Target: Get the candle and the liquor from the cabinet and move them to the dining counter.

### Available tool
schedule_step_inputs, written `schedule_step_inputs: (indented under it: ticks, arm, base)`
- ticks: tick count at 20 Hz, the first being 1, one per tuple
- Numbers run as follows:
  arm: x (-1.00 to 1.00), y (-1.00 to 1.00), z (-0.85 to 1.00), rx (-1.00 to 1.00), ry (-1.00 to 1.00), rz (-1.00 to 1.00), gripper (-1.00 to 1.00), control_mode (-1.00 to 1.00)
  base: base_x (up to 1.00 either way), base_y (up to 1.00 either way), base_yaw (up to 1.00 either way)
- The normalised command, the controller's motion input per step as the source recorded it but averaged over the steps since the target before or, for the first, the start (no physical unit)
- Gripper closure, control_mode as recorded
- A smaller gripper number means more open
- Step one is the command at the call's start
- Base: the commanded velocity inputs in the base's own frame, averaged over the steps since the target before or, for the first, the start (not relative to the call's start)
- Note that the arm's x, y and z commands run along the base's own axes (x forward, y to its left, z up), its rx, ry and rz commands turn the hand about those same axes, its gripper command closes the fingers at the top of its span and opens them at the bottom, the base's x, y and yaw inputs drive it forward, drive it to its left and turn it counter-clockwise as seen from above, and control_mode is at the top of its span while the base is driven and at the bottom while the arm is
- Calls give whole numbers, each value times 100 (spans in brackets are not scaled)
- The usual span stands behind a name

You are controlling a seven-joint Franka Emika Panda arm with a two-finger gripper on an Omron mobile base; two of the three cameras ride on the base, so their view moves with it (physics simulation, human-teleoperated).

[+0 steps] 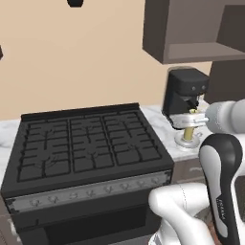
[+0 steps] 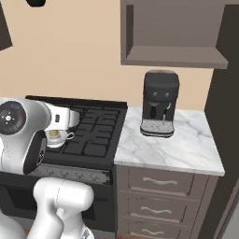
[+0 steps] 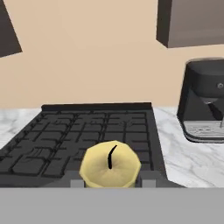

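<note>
- The candle [image 3: 110, 170], a pale-yellow stick with a short dark wick, sits between the jaws [image 3: 109, 183] at the bottom of the hand view, seen from just above its top.
- In the left base view the candle [image 1: 190, 132] stands upright in its small silvery dish holder [image 1: 187, 142], with the hand around its upper part; whether the holder rests on the worktop or hangs just above it cannot be told.
- The jaws are closed on the candle, a light grey finger tip [image 3: 77, 183] showing on each side of it.
- The black gas stove [image 1: 86, 143] lies to the left of the candle, its grates bare.
- A black coffee machine [image 2: 160, 103] stands on the small marble worktop [image 2: 177, 149] to the right of the stove, near the wall.
- The cabinet [image 2: 172, 32] hangs on the wall above the coffee machine, dark brown, seen from slightly above.
- Brown drawers [image 2: 161, 191] sit under the small marble worktop.
</note>
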Motion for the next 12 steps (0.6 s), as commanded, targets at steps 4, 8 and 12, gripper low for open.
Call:
schedule_step_inputs:
  ticks: [4, 8, 12]
  arm:
    - [0, 0, 0, 0, 0, 0, 100, 100]
    - [0, 0, 0, 0, 0, 0, 100, 100]
    - [0, 0, 0, 0, 0, 0, 100, 100]
  base:
    - [-27, 66, -19]
    - [-26, 60, -28]
    - [-30, 40, -36]
